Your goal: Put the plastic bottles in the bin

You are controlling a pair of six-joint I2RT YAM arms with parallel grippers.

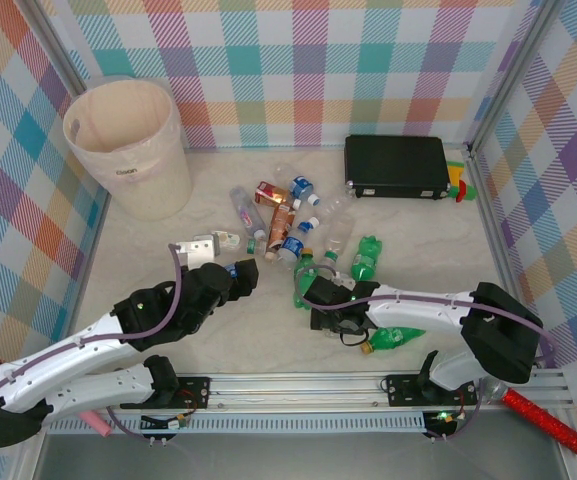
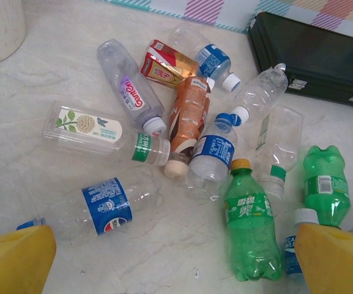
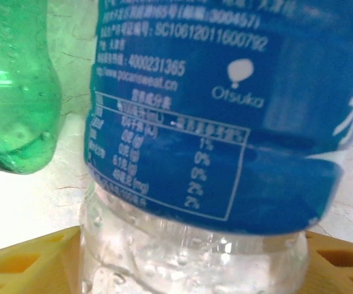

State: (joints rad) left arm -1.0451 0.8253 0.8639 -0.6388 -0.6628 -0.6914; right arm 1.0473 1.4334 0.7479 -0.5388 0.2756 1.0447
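Bin, lined in clear plastic, stands far left on the counter; bottles lie loose at centre. My right gripper is closing on a blue-labelled bottle — "Otsuka", "pocarisweat.cn" legible. My left gripper hangs wide open above the pile.

Overhead view of an enclosed work cell w/ three walls in pastel plaid: teal, orange, purple, pink & yellow bands on white. Back wall runs across top of frame; side walls fill left edge & right edge. Silver metal post at upper-right corner. Tabletop is cream w/ faint marble veining, evenly lit, soft shadows. Silver slotted rail spans bottom centre.
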